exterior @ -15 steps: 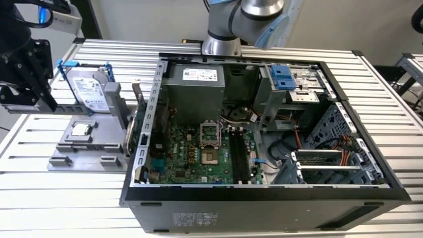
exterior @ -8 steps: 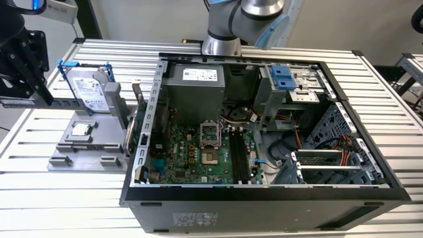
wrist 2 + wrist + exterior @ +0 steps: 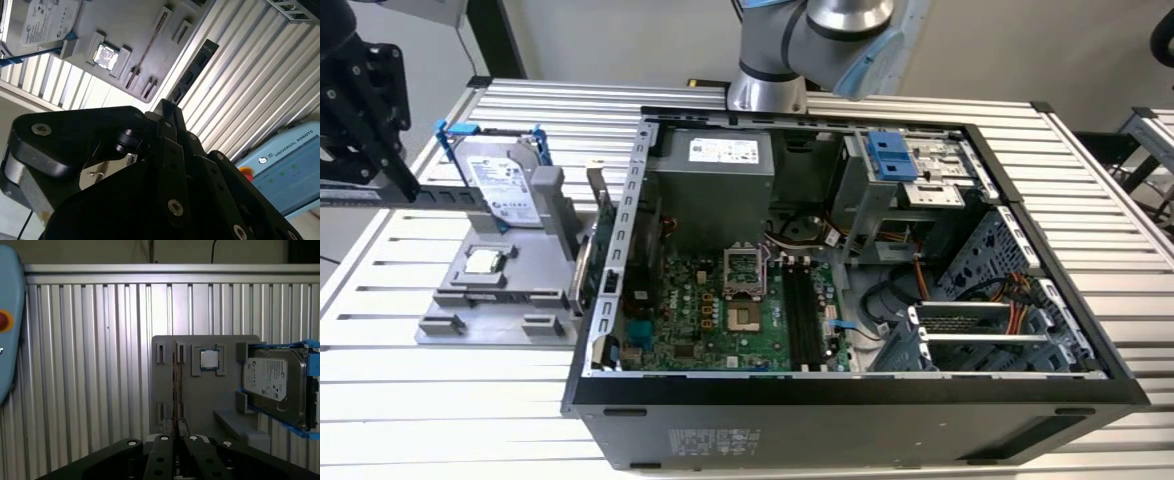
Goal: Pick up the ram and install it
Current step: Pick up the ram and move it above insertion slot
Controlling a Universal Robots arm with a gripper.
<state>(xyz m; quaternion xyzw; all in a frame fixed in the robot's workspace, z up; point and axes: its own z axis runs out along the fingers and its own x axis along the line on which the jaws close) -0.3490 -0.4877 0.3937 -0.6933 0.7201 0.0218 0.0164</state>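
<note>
The ram (image 3: 176, 375) stands edge-on above the grey holder (image 3: 200, 405), its long axis running straight ahead of the gripper (image 3: 176, 427), whose fingers are closed on it, holding it clear of the holder

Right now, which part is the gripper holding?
The ram, the thin edge-on stick between the gripper's fingers; processor chip and hard drive sit off to one side.

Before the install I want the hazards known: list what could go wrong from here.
1. The ram stands edge-on, thin, in the gripper; if the gripper comes in skewed, it may bend it or miss the slot.
2. The processor sits close beside; it could be knocked.
</note>
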